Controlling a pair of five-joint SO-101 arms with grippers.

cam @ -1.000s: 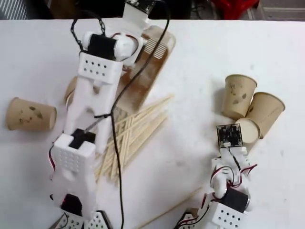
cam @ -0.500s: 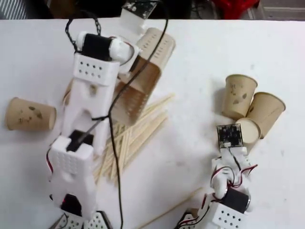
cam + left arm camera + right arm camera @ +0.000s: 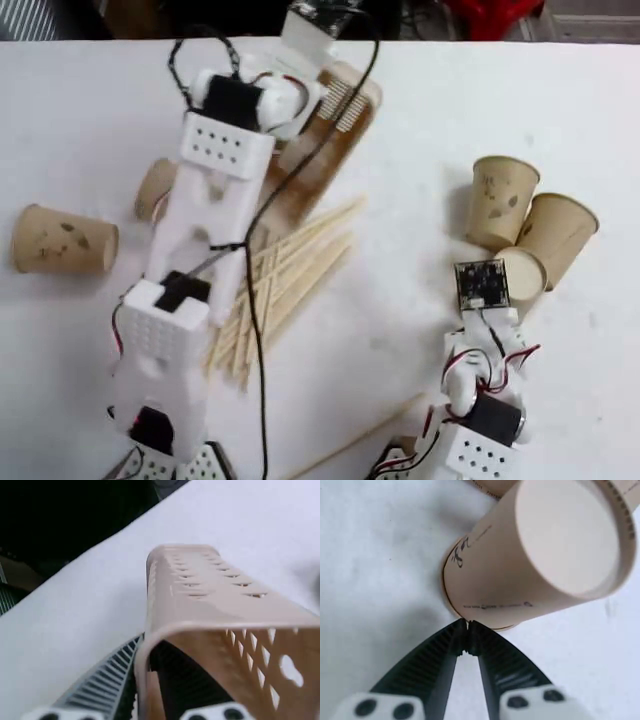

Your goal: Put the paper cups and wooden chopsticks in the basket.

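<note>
My left gripper is shut on a wall of the tan slotted basket, with one jaw inside it and one outside. In the high view the basket is tipped on its side at the back of the table. Wooden chopsticks lie fanned beside the left arm. My right gripper is shut, its tips touching the lower rim of a paper cup that has its base towards the camera. That cup sits by two others. One cup lies at the far left.
A further cup lies partly behind the left arm. A single chopstick lies near the front edge between the two arm bases. The dark room begins past the table's back edge.
The left arm has swung the basket to the right and turned it further onto its side, uncovering the cup beside the arm. The right arm and its cups have not moved.
</note>
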